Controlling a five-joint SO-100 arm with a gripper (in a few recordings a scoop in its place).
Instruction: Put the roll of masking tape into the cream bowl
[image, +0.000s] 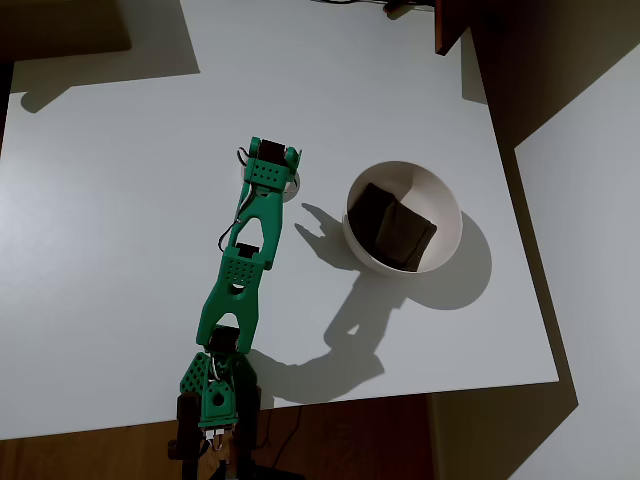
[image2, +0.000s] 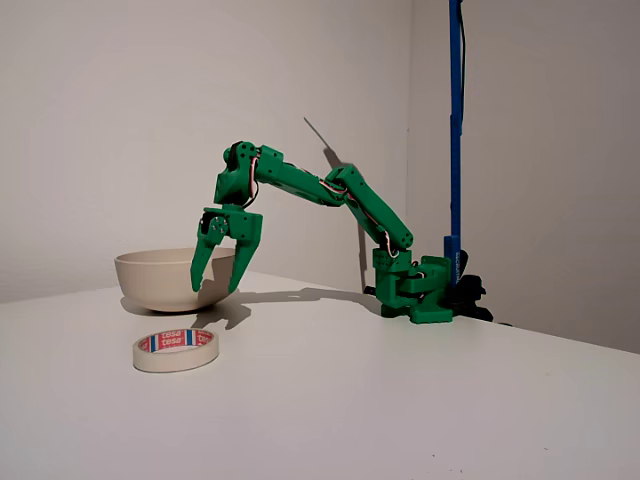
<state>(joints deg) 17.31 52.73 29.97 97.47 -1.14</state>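
Observation:
The roll of masking tape (image2: 175, 350) lies flat on the white table, an off-white ring with red and blue core marks. My green gripper (image2: 215, 288) hangs open above the table, up and to the right of the roll and clear of it, fingers pointing down with nothing between them. From overhead the gripper (image: 270, 172) covers most of the roll of masking tape (image: 292, 185), leaving a pale sliver at its right side. The cream bowl (image: 452, 215) stands to the right of the gripper with dark brown square pieces (image: 395, 225) inside. In the fixed view the cream bowl (image2: 150, 278) sits behind the gripper.
The arm's base (image: 215, 400) sits at the near table edge in the overhead view. A blue upright post (image2: 456, 130) stands behind the base (image2: 415, 290). The table's right edge (image: 520, 250) runs close behind the bowl.

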